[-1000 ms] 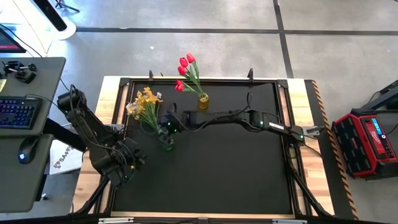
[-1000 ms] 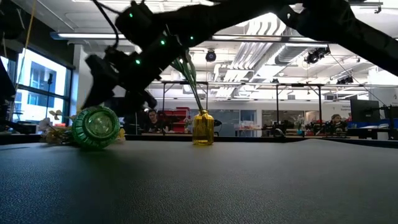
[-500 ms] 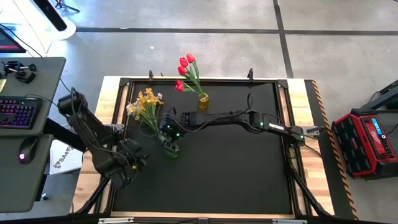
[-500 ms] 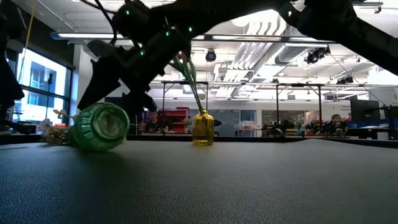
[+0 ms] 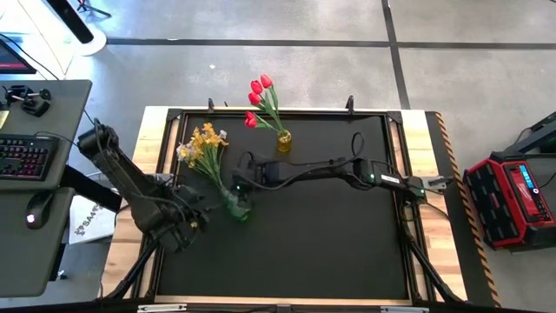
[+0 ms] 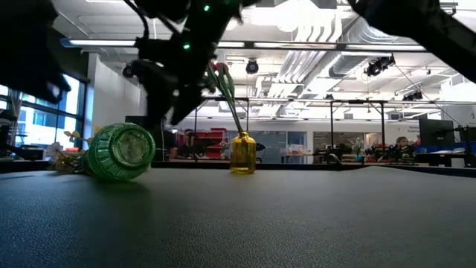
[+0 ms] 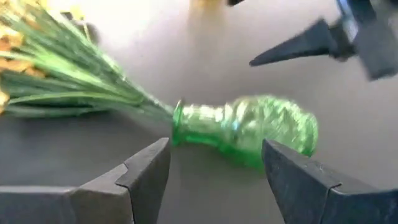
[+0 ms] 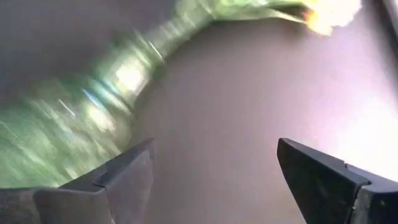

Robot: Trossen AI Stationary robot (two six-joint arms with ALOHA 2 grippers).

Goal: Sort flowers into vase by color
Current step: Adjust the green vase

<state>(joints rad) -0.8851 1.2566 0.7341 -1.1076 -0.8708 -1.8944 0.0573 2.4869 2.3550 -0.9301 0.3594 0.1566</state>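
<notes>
Green vase (image 5: 238,207): it lies on its side on the black bench (image 5: 330,252), with its yellow flowers (image 5: 205,141) still stuck in the neck and fanned out flat.
Yellow vase (image 5: 284,141): it stands up near the far edge and holds the red tulips (image 5: 259,94).
Right claw (image 5: 246,165): its fingers are spread wide and hold nothing. It hangs just above the green vase.
Left claw (image 5: 201,215): wide and holding nothing, right beside the fallen vase and pointing at it.
Your job now: I think you need to stand the green vase up.
How to do it well: grab the fat glass body, not the stems. Tip it up slowly so it does not roll. Keep the two arms from bumping.
</notes>
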